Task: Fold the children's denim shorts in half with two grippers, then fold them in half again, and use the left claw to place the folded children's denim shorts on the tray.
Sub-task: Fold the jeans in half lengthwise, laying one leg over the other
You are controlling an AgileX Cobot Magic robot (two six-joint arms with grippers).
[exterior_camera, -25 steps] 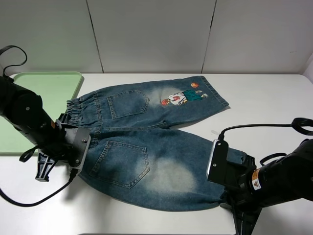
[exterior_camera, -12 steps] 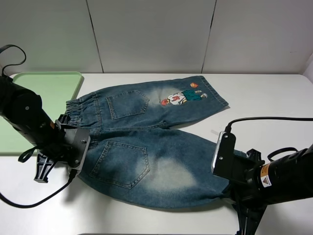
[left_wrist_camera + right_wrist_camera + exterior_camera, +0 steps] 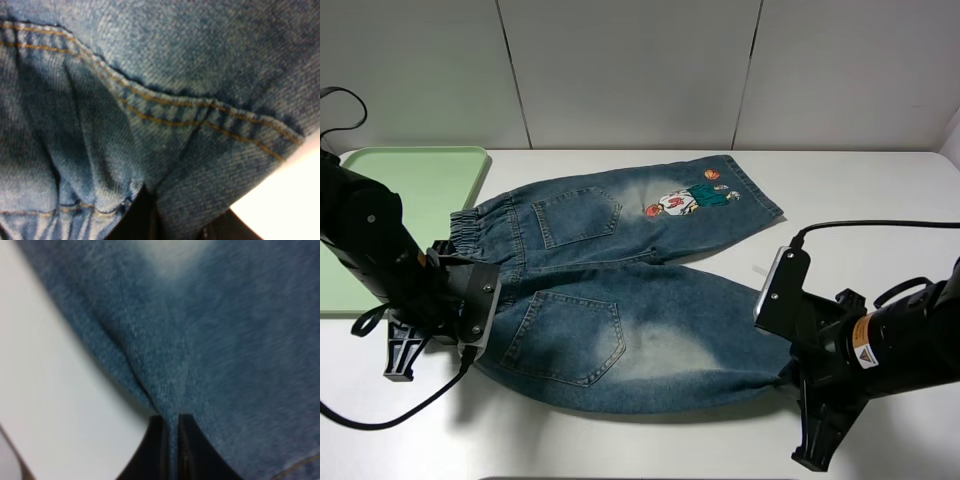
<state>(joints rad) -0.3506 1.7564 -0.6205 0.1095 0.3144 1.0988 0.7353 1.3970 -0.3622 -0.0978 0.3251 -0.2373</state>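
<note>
Since the shorts (image 3: 620, 290) are denim, I'd guess they're soft and floppy but with a bit of weight; not slippery, not fragile, and stiff enough to keep a fold once it's laid down. They lie spread out flat mid-bench, back pockets up; waistband toward the left edge of the bench (image 3: 860, 200), just beside the tray (image 3: 410, 165); legs running toward the right edge, the printed leg on the far side.

Left claw (image 3: 165, 227) is pinched shut on the gathered waistband at the near-side corner; right claw (image 3: 172, 440) is clamped shut on a ridge of denim at the hem end of the near leg. Both look like good spots to me; the elastic band and stitched hem are the thickest bits, so less chance of cloth sliding out. My worry is the stretch between the two claws; it'll probably sag when lifted, so both ends need to rise evenly and carry across to the far leg together.
</note>
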